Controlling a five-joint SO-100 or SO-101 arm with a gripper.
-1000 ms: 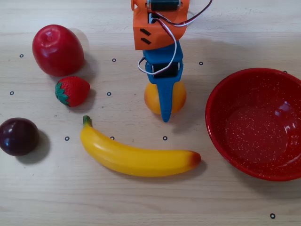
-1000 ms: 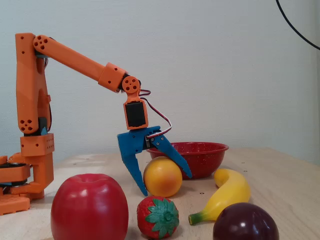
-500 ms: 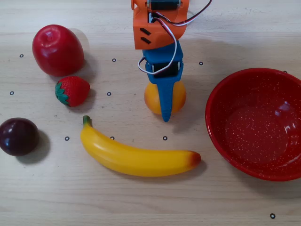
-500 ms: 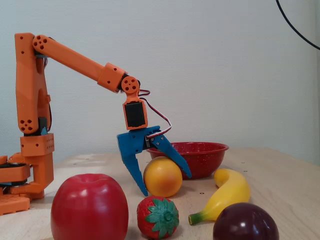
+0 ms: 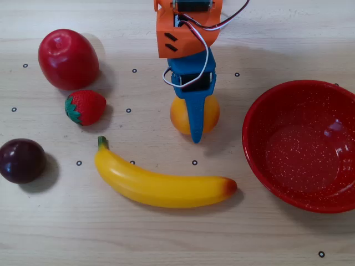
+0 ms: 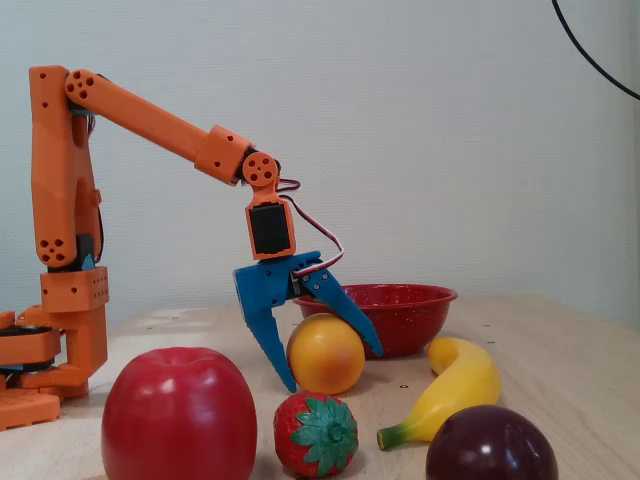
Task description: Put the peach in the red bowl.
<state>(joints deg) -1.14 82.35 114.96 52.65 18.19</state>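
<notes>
A pale wooden tabletop [image 5: 266,238] is carrying the fruit under a plain grey wall; the peach [image 6: 325,354] is sitting on it, near the red bowl [image 5: 302,145] but outside it; in the fixed view the blue pincer [image 6: 330,368] is straddling the peach with its jaws spread, one finger at each side; the overhead view is hiding that gap behind one blue finger, yet is showing the banana [image 5: 161,185] and plum [image 5: 21,160] well apart and the strawberry right beside the apple.
</notes>
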